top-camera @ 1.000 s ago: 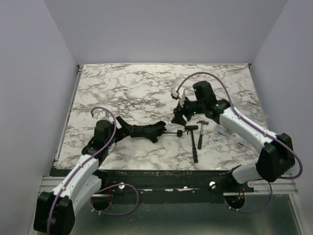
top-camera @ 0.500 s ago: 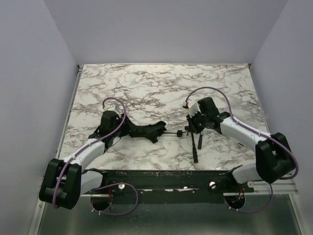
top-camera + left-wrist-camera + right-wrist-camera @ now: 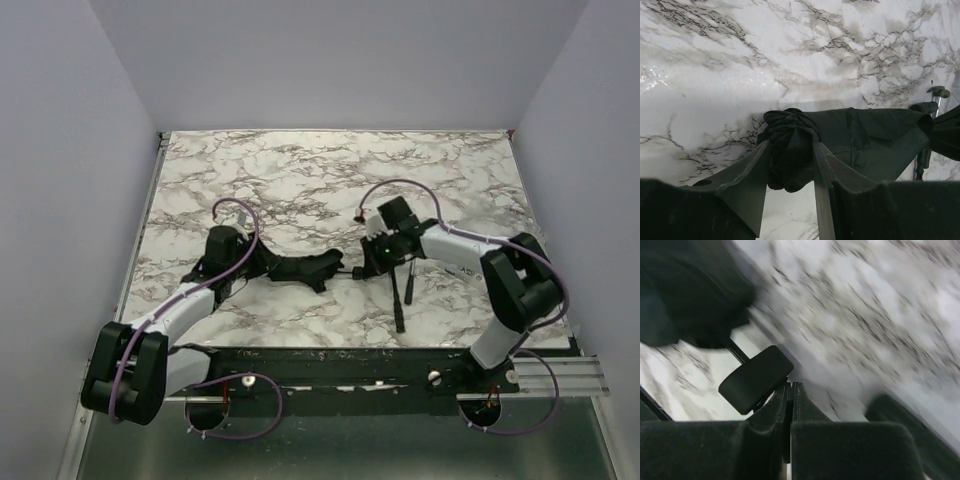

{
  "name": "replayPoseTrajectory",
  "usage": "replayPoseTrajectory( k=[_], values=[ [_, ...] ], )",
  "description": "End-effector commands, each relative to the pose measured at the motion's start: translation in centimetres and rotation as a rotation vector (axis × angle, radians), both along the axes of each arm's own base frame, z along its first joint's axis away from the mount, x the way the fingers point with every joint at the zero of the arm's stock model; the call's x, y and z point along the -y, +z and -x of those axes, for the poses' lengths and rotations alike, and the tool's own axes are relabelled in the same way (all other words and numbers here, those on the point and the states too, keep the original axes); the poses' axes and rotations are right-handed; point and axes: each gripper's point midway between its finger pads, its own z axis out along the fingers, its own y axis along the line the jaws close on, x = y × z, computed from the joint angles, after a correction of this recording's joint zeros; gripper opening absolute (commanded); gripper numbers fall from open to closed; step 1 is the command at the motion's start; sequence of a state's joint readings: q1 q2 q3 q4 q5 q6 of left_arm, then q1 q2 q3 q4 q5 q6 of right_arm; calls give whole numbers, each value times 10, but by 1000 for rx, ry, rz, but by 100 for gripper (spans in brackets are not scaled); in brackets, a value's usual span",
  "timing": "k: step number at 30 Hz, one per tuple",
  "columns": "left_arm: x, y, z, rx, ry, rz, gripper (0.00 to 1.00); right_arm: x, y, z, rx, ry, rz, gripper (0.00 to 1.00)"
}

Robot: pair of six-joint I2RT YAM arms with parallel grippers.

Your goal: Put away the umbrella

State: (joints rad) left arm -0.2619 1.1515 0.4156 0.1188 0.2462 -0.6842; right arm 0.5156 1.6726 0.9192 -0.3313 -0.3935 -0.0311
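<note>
The umbrella (image 3: 305, 268) lies as a short black bundle on the marble table, its thin shaft pointing right. My left gripper (image 3: 262, 262) is shut on the bunched fabric at its left end. In the left wrist view both fingers (image 3: 760, 165) press against that crumpled tip of the umbrella (image 3: 860, 135). My right gripper (image 3: 372, 266) is low at the shaft's right end. In the right wrist view it (image 3: 791, 386) is shut on a thin black strap, and its tips sit right beside the small knob handle (image 3: 756, 379).
Two small black hammers (image 3: 398, 300) lie just right of the umbrella's handle, their handles pointing toward the near edge and their heads under my right wrist. Grey walls enclose the table (image 3: 300, 170) on three sides.
My left gripper moved in and closed on the umbrella's fabric end. My right arm moved down from above the hammers to the knob handle, and its jaws closed.
</note>
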Motion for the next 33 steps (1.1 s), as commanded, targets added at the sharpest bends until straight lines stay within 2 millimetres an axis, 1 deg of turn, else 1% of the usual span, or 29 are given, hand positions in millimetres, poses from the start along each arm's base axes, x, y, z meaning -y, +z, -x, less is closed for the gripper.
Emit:
replayPoseTrajectory(
  k=[1,3,5,6,7,9,10,12,13,14,15,16,17,18,19,20,21,22,23,24,25,26,28,30,33],
  values=[
    [16,-4,13,-21,-67,70,36,-74,15,2,-63,70,-141,0],
    [19,-8,17,-30,-72,80,35,-97,17,-6,-52,80,-169,0],
    [21,-12,20,-42,-73,94,35,-114,15,-11,-62,99,-174,0],
    [21,-13,21,-46,-72,98,36,-115,10,-11,-74,111,-165,0],
    [21,-13,21,-47,-68,97,36,-113,8,-11,-76,117,-146,0],
    [18,-9,20,-33,-56,85,37,-97,8,-11,-23,132,-103,0],
    [14,-6,17,-17,-43,71,38,-88,13,-11,16,141,-91,0],
    [8,8,11,26,-19,40,43,-62,16,-4,66,175,-44,0],
    [4,17,7,54,-4,29,46,-50,24,-3,101,203,-40,0],
    [1,27,5,88,5,19,50,-39,26,3,117,247,-26,0],
    [-2,38,2,124,18,11,54,-32,35,7,162,309,-20,0],
    [-6,49,0,160,29,-1,57,-25,41,13,183,363,-10,3],
    [-10,60,-2,196,42,-14,62,-22,51,18,229,458,-13,10],
    [-15,71,-3,230,55,-24,68,-20,61,27,249,546,-23,23],
    [-18,82,-3,267,58,-33,71,-21,71,30,293,625,-39,39],
    [-21,91,0,295,60,-38,75,-25,84,34,330,689,-77,62],
    [-23,99,3,324,61,-40,78,-31,95,37,383,761,-125,84],
    [-25,104,7,342,63,-37,84,-39,107,37,446,811,-178,99],
    [-26,110,11,368,62,-29,87,-51,117,37,494,835,-246,100],
    [-26,114,16,383,54,-21,90,-59,122,35,524,848,-289,100],
    [-26,117,21,395,49,-12,92,-73,130,31,542,852,-336,100],
    [-27,120,26,403,44,-5,93,-85,131,28,516,846,-355,100],
    [-27,126,38,416,23,-7,94,-110,130,21,455,855,-337,100],
    [-30,132,49,427,9,-21,94,-134,125,12,442,844,-269,99],
    [-38,151,62,467,3,-64,94,-161,105,4,446,790,-176,99]
  ],
)
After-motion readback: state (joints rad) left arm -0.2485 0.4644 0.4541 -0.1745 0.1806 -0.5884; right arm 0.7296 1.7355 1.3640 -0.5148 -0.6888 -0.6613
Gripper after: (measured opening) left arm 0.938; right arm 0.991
